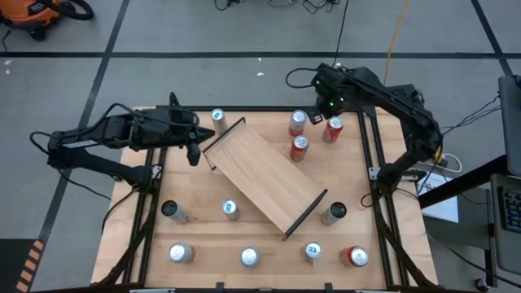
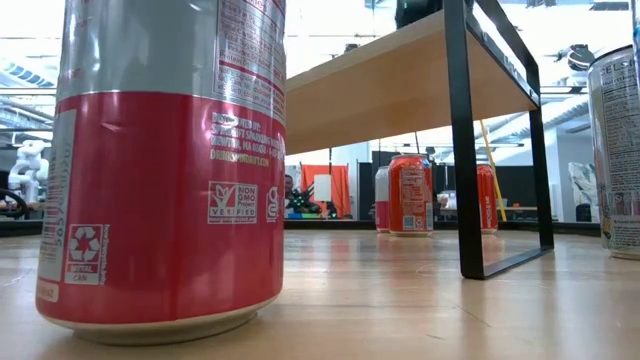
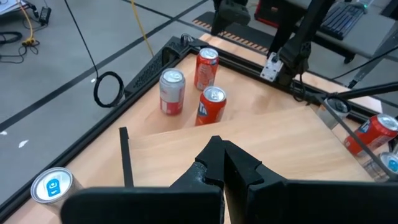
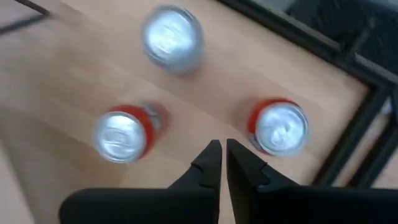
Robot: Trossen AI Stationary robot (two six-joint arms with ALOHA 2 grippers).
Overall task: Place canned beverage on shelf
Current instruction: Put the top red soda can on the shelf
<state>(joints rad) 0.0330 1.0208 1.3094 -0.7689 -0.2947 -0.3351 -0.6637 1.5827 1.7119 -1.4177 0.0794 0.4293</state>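
Overhead, the clenched right gripper (image 1: 317, 116) hangs above three red cans (image 1: 299, 147) beyond the rectangular light-wood shelf (image 1: 264, 177); the clenched left gripper (image 1: 194, 155) sits just beside the shelf's railed end.

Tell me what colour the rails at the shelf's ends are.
Black, on the light-wood shelf; clearest in the low view.

A grey floor (image 1: 244, 32) crossed by dark lines surrounds the counter (image 1: 269, 244), with an orange vacuum (image 1: 37, 15) in one corner, loose cables (image 1: 326, 6), and bright ceiling lights (image 2: 330, 20) beyond.
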